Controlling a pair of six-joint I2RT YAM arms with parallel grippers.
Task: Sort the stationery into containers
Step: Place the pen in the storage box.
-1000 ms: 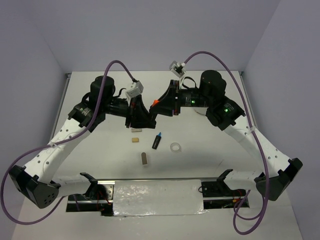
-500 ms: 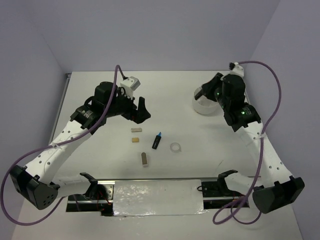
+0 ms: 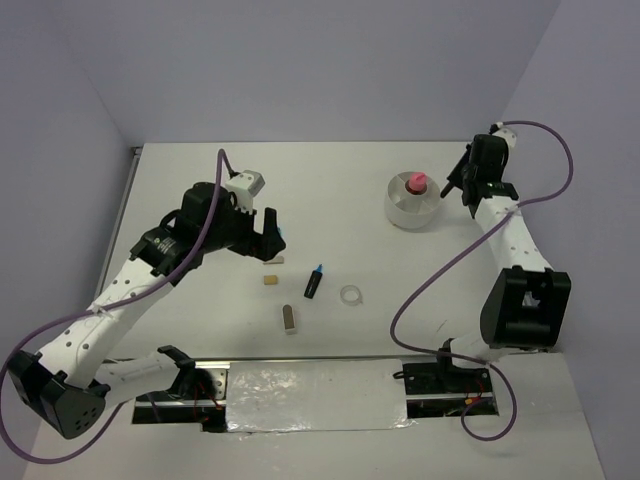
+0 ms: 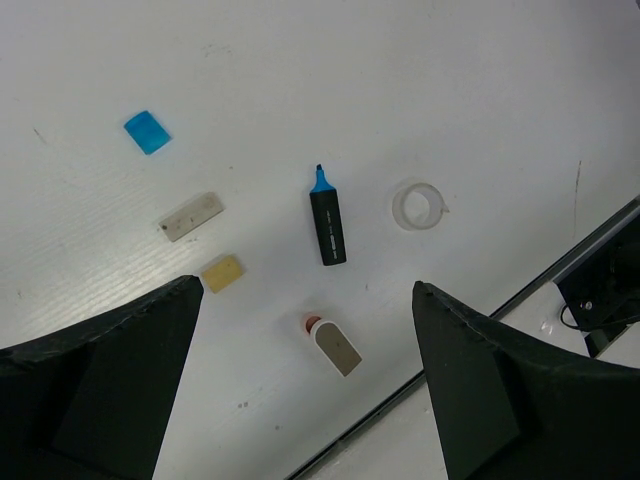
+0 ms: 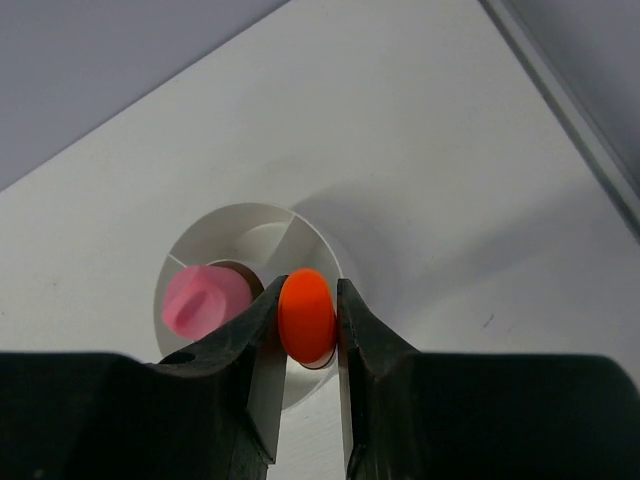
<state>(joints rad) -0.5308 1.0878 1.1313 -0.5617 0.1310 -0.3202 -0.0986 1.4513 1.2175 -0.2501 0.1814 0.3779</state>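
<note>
At centre left, the left hand was spread wide and empty above an uncapped black marker and a clear tape ring lying on the white worktop. At upper right stood the white round divided plastic dish, holding a pink tube. Just to its right, an orange-capped marker was clamped in the right hand. It should be brought over a free compartment and lowered before release.

It looks like a robotics lab cell: a white worktop boxed in by plain pale-violet walls. A left arm and right arm, trailing purple cables, are bolted along the frame's bottom edge.
</note>
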